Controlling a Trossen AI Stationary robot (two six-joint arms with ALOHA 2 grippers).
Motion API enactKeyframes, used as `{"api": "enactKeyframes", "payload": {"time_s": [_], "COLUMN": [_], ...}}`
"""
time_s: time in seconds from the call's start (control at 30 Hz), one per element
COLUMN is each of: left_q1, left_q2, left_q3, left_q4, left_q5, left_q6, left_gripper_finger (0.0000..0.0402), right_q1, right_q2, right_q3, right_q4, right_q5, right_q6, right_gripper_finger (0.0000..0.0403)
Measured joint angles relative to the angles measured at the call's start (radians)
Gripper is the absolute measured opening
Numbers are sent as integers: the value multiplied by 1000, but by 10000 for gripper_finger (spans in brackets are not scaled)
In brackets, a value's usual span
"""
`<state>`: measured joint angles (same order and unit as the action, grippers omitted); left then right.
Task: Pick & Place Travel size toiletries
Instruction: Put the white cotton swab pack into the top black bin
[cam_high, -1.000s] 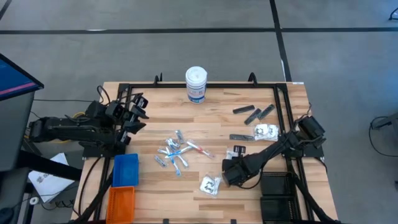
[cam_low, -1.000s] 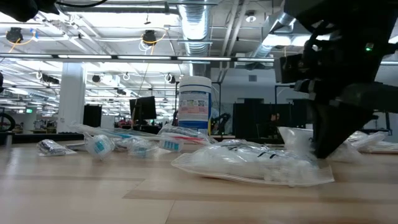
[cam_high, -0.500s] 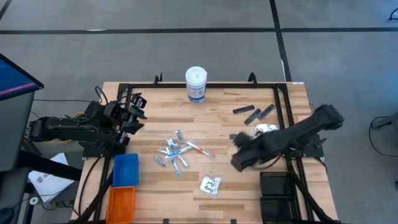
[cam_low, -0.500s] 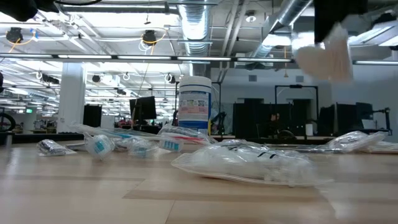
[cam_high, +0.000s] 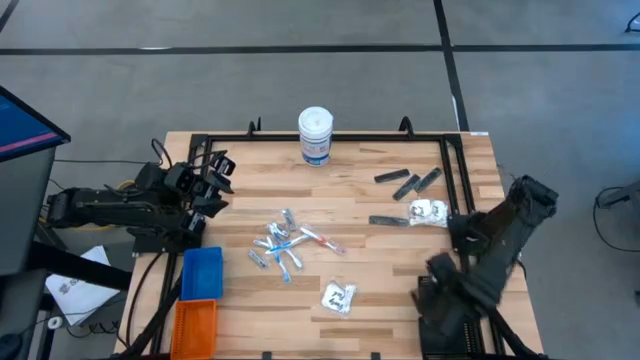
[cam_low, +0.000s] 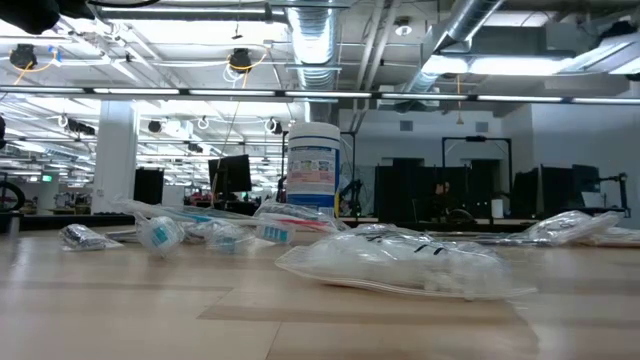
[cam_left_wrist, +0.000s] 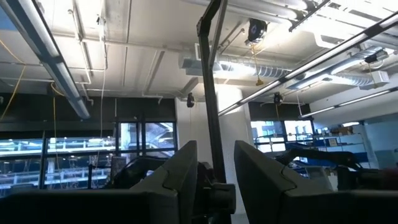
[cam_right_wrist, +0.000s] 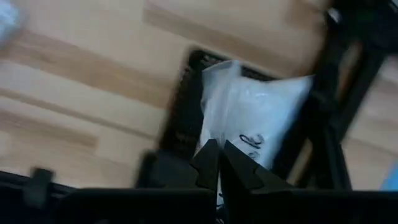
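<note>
My right gripper (cam_high: 441, 277) hovers above the black bin (cam_high: 448, 322) at the table's near right corner, shut on a clear crinkly packet (cam_right_wrist: 255, 106) with white contents. Small silver-blue tubes and white-and-red sticks lie in a pile (cam_high: 285, 245) mid-table. One more clear packet (cam_high: 338, 296) lies flat near the front, another (cam_high: 428, 211) at the right. Slim black pieces (cam_high: 408, 182) lie far right. My left gripper (cam_high: 216, 178) waits open at the left edge, tipped upward, with nothing between its fingers (cam_left_wrist: 180, 168). My right gripper pinches the clear packet's edge (cam_right_wrist: 231, 144) between its two fingers (cam_right_wrist: 208, 155). The fingers come from above, pointing down. The packet hangs below them, lifted clear, over the black bin (cam_right_wrist: 180, 112).
A tall white canister with a blue label (cam_high: 315, 135) stands at the far edge. A blue bin (cam_high: 202, 270) and an orange bin (cam_high: 195, 325) sit at the near left. Black frame rails (cam_high: 455, 170) run along the table's sides. In the low view the front packet (cam_low: 400, 262) lies closest.
My right gripper has risen from the table's middle with a clear packet, lifting it clear of the wood. It has swung toward the near right corner until it is over the black bin, and its wrist has rolled on the way.
</note>
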<state>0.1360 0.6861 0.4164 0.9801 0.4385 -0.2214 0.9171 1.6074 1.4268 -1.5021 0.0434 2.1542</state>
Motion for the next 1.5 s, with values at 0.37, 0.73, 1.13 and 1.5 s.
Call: {"api": "enactKeyframes", "payload": {"time_s": [0.37, 0.73, 1.13, 1.5], "left_q1": [0, 0, 0, -1], "left_q2": [1, 1, 1, 1], "left_q3": [10, 10, 10, 10], "left_q4": [9, 8, 8, 8], "left_q5": [3, 40, 40, 39], "left_q6": [-3, -29, -31, -31], "left_gripper_finger": [100, 100, 100, 100], "right_q1": [44, -33, -34, -34], "right_q2": [58, 57, 56, 56], "right_q3": [-45, -141, -242, -304], "right_q4": [-34, 56, 150, 213], "right_q5": [-153, -176, -229, -232], "right_q6": [49, -72, -94, -104], "right_gripper_finger": [0, 0, 0, 0]}}
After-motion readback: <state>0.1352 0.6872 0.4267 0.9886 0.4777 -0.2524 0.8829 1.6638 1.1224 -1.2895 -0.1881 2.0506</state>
